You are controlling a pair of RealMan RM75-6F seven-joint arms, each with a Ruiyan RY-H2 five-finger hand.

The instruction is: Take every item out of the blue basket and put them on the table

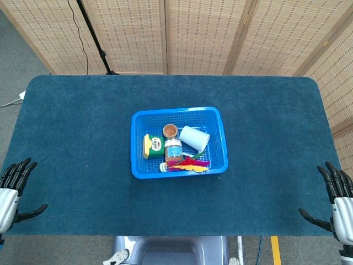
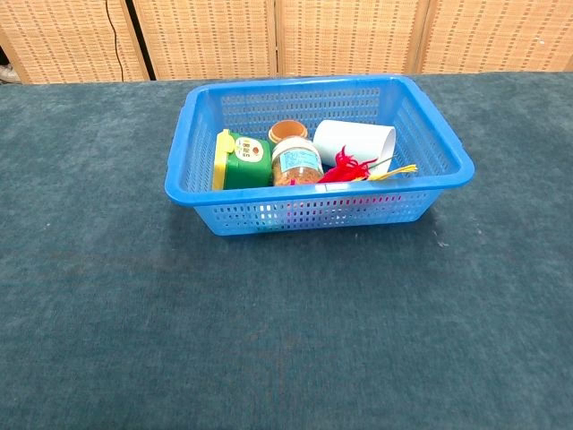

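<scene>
1. The blue basket point(image 1: 178, 142) sits near the middle of the table point(image 1: 83, 143), which is covered in dark teal cloth, and every item lies inside it.
2. Along the basket's left side lies a green container with a yellow lid point(image 1: 153, 145), tipped on its side.
3. Just beside it is a clear jar with a white lid point(image 1: 172, 144), also lying down; its label and brownish contents show more plainly in the chest view point(image 2: 296, 166).
4. A white cup point(image 1: 194, 137) lies on its side toward the right of the basket, its open mouth facing the right wall in the chest view point(image 2: 354, 143).
5. A bundle of red and yellow feathers point(image 1: 190, 164) rests along the near wall; in the chest view point(image 2: 354, 169) they poke above the rim.
6. Only the head view shows the hands. The left hand point(image 1: 14, 187) hovers above the near left edge of the table, fingers apart and holding nothing.
7. The right hand point(image 1: 333, 199) hovers above the near right edge, fingers likewise spread and empty. Both are well apart from the basket.
8. Woven folding screens point(image 1: 204, 33) stand behind the table, seen in both views.
</scene>
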